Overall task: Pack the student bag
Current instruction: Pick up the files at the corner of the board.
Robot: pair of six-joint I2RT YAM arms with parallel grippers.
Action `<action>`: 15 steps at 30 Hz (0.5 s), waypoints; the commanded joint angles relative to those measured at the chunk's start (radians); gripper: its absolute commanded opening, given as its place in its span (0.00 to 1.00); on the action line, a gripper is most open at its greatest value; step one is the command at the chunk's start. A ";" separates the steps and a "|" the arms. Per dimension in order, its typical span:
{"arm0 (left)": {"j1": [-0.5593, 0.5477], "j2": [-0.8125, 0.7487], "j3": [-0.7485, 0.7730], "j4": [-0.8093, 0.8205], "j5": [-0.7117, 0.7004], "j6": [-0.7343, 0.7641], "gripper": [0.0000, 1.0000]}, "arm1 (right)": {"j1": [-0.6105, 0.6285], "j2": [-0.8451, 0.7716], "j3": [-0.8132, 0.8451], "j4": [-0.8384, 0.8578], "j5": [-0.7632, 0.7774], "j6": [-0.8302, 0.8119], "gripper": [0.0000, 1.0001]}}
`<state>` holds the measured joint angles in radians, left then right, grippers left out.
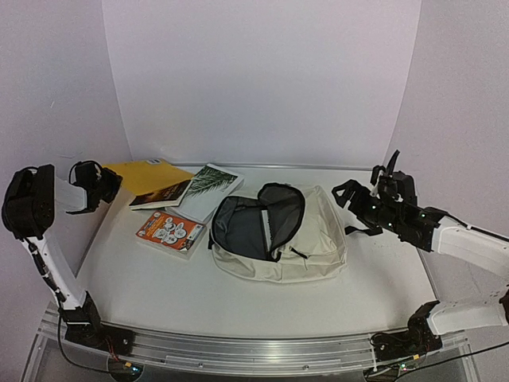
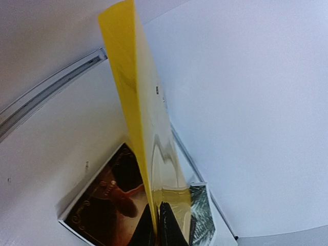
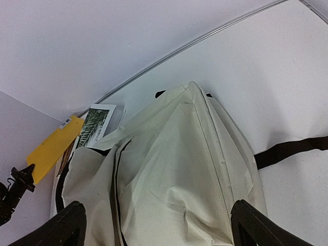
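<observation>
Pinching the edge of the yellow book [image 1: 147, 175], your left gripper [image 2: 160, 225] is closed tight on it. Your right gripper [image 3: 159, 228] is wide and holds nothing. It hangs by the right side of the bag [image 1: 306, 239]. The bag lies in the middle of the table [image 1: 159, 294], its mouth open, grey inside showing. A dark book [image 1: 161, 195], a palm book [image 1: 208, 187] and an orange book [image 1: 169, 231] lie just left of it.
</observation>
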<state>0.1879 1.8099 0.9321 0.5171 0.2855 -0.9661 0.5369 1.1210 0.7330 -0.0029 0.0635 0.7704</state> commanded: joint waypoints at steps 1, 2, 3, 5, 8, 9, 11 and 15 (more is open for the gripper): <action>-0.006 -0.135 -0.030 0.024 0.048 0.017 0.00 | -0.002 -0.027 0.048 0.004 0.023 -0.016 0.98; -0.007 -0.161 -0.033 0.011 0.062 0.017 0.00 | -0.003 -0.031 0.051 0.004 0.025 -0.018 0.98; -0.008 -0.194 -0.035 -0.008 0.084 0.021 0.00 | -0.003 -0.034 0.054 0.004 0.025 -0.022 0.98; -0.010 -0.245 -0.035 -0.039 0.117 0.035 0.00 | -0.004 -0.038 0.063 0.004 0.025 -0.034 0.98; -0.018 -0.306 -0.023 -0.107 0.196 0.069 0.00 | -0.003 -0.039 0.088 -0.022 0.021 -0.071 0.98; -0.026 -0.349 -0.020 -0.139 0.231 0.092 0.00 | -0.003 -0.035 0.103 -0.037 0.017 -0.091 0.98; -0.034 -0.401 -0.029 -0.172 0.250 0.109 0.00 | -0.003 -0.032 0.129 -0.047 0.012 -0.115 0.98; -0.047 -0.554 -0.030 -0.247 0.306 0.131 0.00 | -0.003 -0.015 0.188 -0.049 -0.033 -0.161 0.98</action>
<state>0.1642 1.4055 0.8928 0.3294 0.4534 -0.8757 0.5373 1.1038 0.8391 -0.0467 0.0601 0.6788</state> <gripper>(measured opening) 0.017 0.983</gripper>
